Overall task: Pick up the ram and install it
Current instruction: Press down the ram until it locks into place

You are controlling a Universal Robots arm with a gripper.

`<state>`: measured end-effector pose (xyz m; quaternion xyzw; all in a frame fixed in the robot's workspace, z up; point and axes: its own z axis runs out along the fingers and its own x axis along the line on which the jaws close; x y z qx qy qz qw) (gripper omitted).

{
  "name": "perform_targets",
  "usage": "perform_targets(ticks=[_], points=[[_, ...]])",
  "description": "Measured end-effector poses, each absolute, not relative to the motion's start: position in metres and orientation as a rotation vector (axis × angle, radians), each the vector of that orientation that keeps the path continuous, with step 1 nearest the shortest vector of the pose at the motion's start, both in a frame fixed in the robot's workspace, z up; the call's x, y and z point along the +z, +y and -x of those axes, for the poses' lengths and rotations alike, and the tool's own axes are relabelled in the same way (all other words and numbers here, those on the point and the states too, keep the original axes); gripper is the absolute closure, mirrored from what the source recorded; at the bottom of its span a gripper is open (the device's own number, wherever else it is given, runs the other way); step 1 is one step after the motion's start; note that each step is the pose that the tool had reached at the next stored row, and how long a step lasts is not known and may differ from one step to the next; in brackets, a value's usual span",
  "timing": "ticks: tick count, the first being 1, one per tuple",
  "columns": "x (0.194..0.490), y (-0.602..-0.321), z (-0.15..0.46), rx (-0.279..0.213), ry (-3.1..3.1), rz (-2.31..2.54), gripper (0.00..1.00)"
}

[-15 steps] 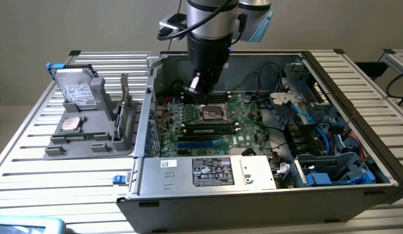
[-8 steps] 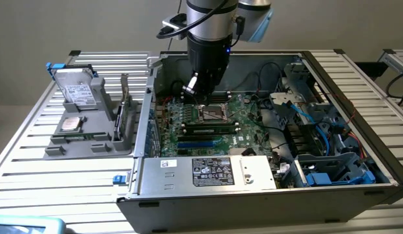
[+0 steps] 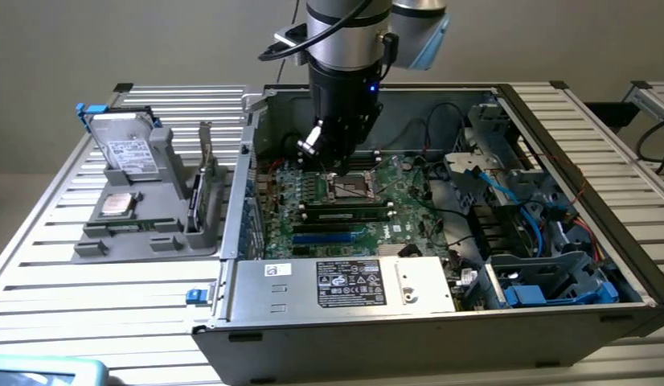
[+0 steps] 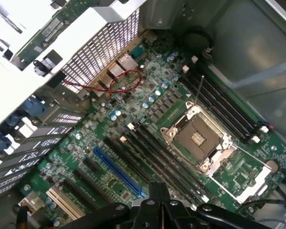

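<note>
The ram point(image 3: 346, 214), a long thin dark stick with a pale label strip, stands in its holder on the grey tray, just in front of the silver chip. My gripper point(image 3: 332, 163) hangs over the far edge of the motherboard's empty processor socket, a little above the board and apart from the ram. It is shut, with nothing showing between its fingers. In the wrist view the dark gripper point(image 4: 158, 192) is above the long black slots point(image 4: 157, 155) beside the open socket point(image 4: 198, 138).
The open computer case point(image 3: 257, 161) walls in the board, with cables and drive cages point(image 3: 547, 281) on the exterior view's right and a power supply point(image 3: 343, 283) in front. A grey tray point(image 3: 149, 237) on the exterior view's left holds a hard drive point(image 3: 129, 149), a silver chip point(image 3: 117, 204) and an upright card point(image 3: 206, 181).
</note>
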<state>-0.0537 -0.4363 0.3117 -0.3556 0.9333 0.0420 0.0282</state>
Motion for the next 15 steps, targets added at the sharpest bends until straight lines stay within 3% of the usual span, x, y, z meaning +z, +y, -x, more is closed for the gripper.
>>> perform_targets(ticks=[15], points=[[0.3019, -0.4363, 0.0536, 0.125, 2.99, 0.692, 0.89]])
